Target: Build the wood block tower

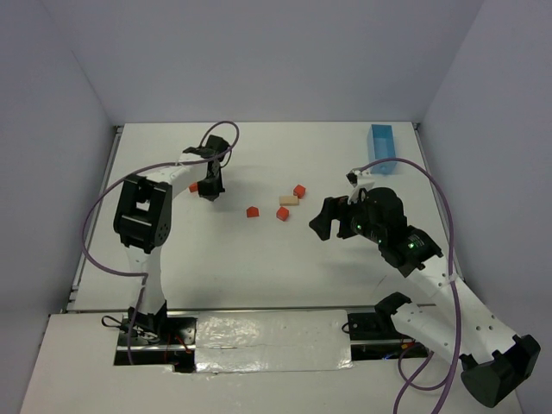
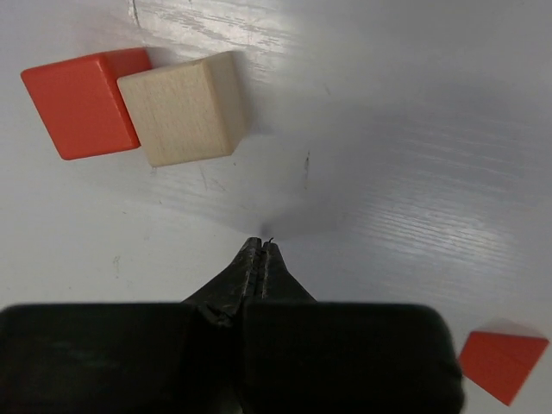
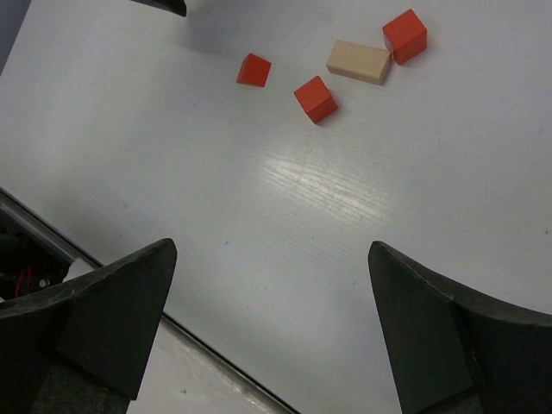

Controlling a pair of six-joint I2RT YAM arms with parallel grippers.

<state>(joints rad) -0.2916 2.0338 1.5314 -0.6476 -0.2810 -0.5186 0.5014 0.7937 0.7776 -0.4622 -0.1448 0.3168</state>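
My left gripper (image 1: 210,186) is shut and empty, low over the table at the back left. In the left wrist view its closed tips (image 2: 261,247) sit just short of a tan cube (image 2: 185,108) that touches a red block (image 2: 82,103); the red one shows beside the gripper from above (image 1: 194,187). In the middle lie a red block (image 1: 253,211), a second red block (image 1: 282,213), a tan bar (image 1: 289,200) and a third red block (image 1: 299,191). My right gripper (image 1: 321,220) is wide open and empty, right of them. Its wrist view (image 3: 272,248) shows the tan bar (image 3: 359,61) ahead.
A light-blue rectangular tray (image 1: 384,148) stands at the back right corner. White walls close the table on three sides. Purple cables loop above both arms. The three red blocks in the middle lie to the right of my left gripper.
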